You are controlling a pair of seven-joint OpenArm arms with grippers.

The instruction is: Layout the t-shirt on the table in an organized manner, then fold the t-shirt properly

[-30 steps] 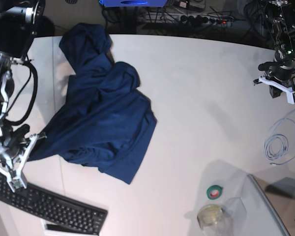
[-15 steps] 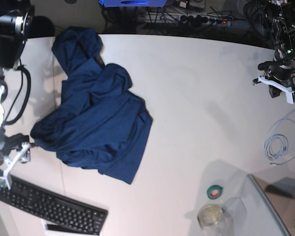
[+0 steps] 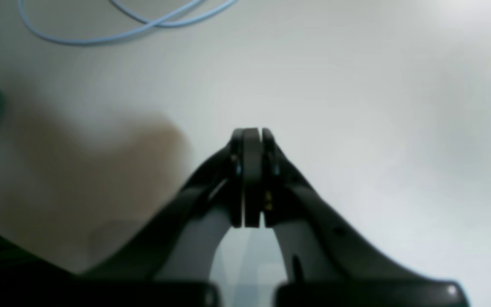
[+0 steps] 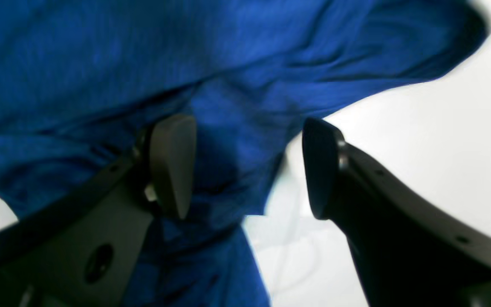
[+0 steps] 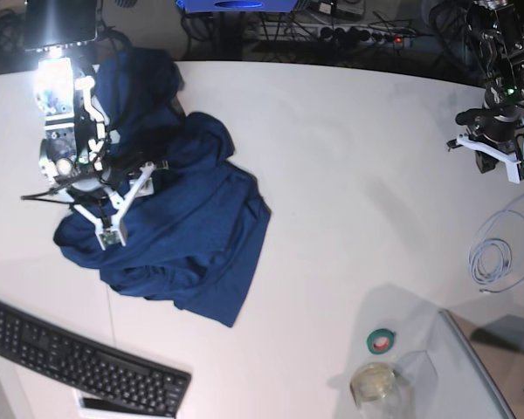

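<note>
Two arms share the white table (image 5: 332,175), and we see the dark blue t-shirt (image 5: 188,236) bunched in a heap at the left of the overhead frame, not yet spread flat. Its long axis runs from upper left to lower centre. Our right gripper (image 5: 127,201) hangs directly over the heap's left part; in its wrist view the jaws are parted with cloth (image 4: 228,85) lying just beyond and between them, gripping nothing. Our left gripper (image 3: 252,177) is clenched on nothing, well apart at the far right edge, so the right arm is much nearer. Around the shirt: a black keyboard (image 5: 79,362) at lower left, green tape (image 5: 382,340) and a jar (image 5: 375,384) at lower centre-right, a pale coiled cable (image 5: 493,253) at right. Nothing blocks the shirt itself.
</note>
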